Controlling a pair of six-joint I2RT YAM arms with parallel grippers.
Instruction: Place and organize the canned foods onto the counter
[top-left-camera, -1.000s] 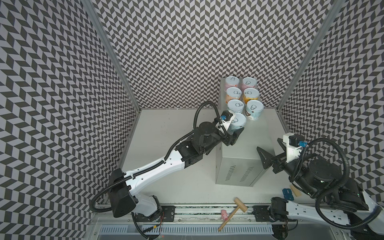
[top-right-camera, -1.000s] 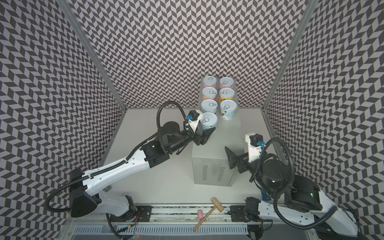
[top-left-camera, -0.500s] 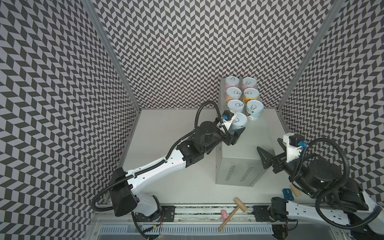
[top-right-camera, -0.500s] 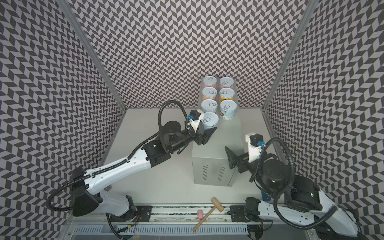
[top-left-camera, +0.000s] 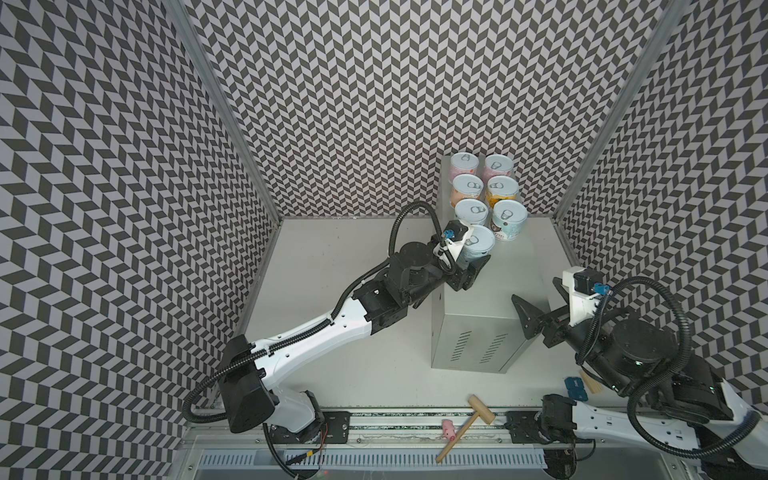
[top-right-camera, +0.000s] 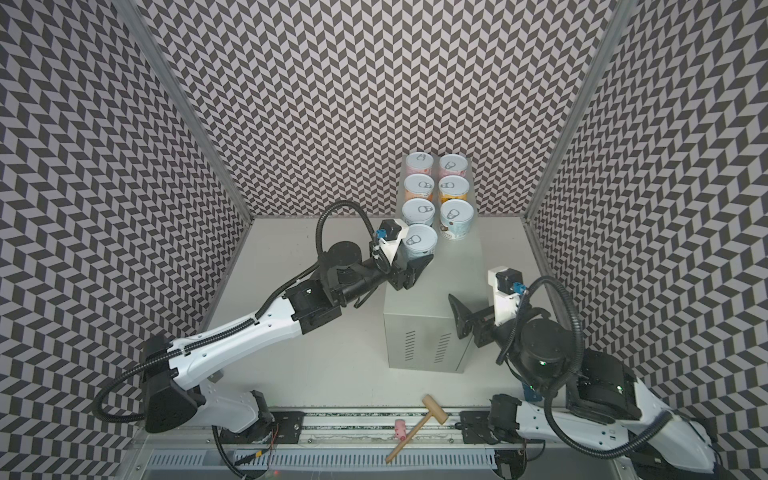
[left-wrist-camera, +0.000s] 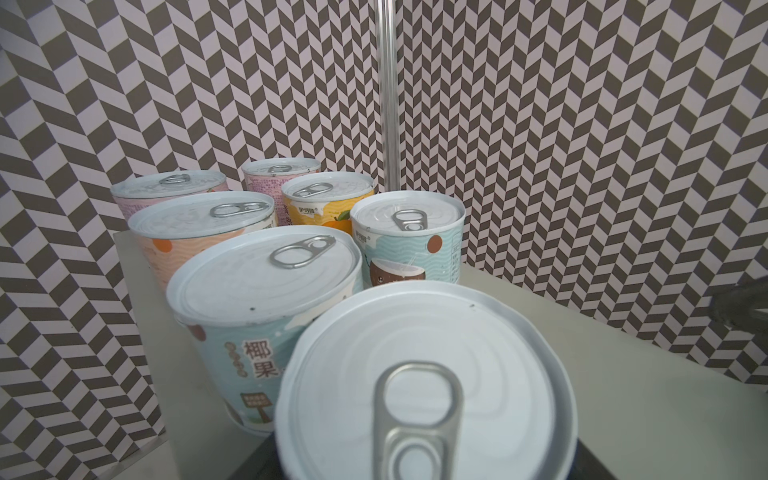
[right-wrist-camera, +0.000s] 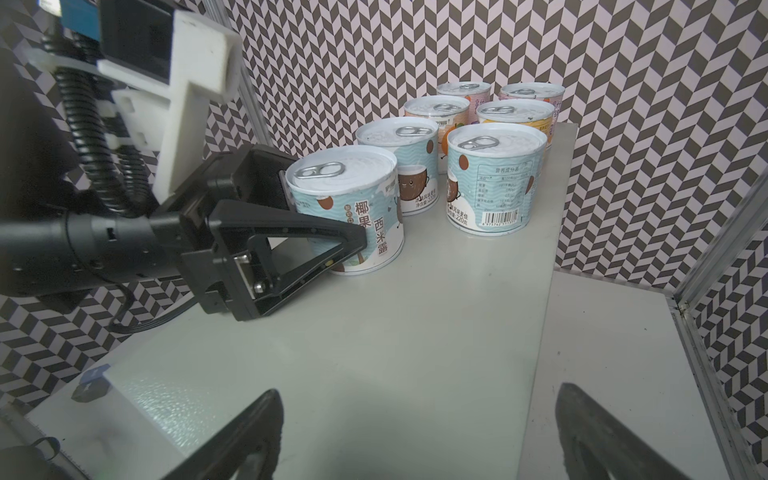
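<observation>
We see the left gripper (right-wrist-camera: 328, 212) reaching in over the left edge of the counter (top-left-camera: 498, 286), its jaws closed partway against the sides of a light blue can (top-left-camera: 478, 243). One black finger (right-wrist-camera: 316, 232) lies across the label and the opposite one sits behind the can. The can is upright with its pull-tab lid up, and its base looks down on the counter top by the left edge, roughly midway along it. It lines up with the left column of the six other cans (top-right-camera: 419, 185), just beside the nearest blue one; we cannot tell whether the two touch. Those six stand upright in two columns of three at the far end of the counter: pink at the far edge, then peach and orange-yellow, then two light blue. The right gripper (right-wrist-camera: 417, 392) hangs over the near right part of the counter with its jaws spread wide and nothing between them, well apart from every can
</observation>
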